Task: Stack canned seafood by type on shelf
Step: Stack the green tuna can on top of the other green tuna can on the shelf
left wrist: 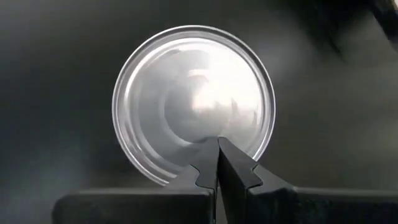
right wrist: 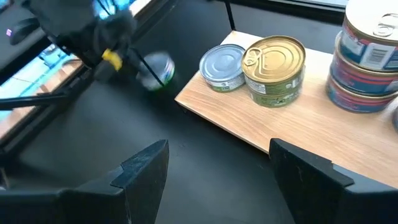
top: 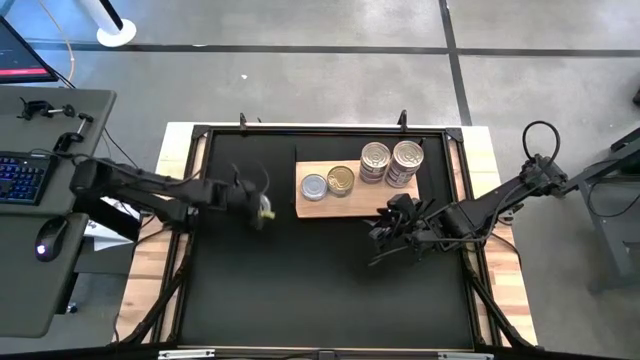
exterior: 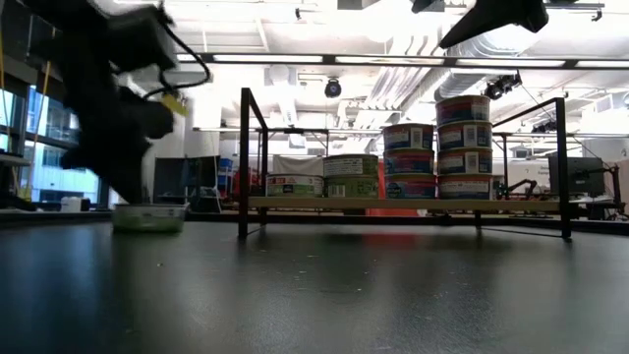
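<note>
Moving a lone silver-lidded tin [left wrist: 194, 102] across the black mat [top: 320, 290], the left gripper [left wrist: 217, 163] has its fingers pressed together on the lid. Just right, the light-wood shelf [right wrist: 311, 134] carries a silver-topped can [top: 314, 187], a gold-topped can [top: 341, 180] and two taller stacks [top: 391, 162]. Beyond its near edge, the right gripper [right wrist: 217, 165] hangs spread and empty.

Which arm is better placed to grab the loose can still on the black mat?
Left. The left gripper, fingers shut, is right on the loose can; the right gripper waits open beside the shelf.
</note>
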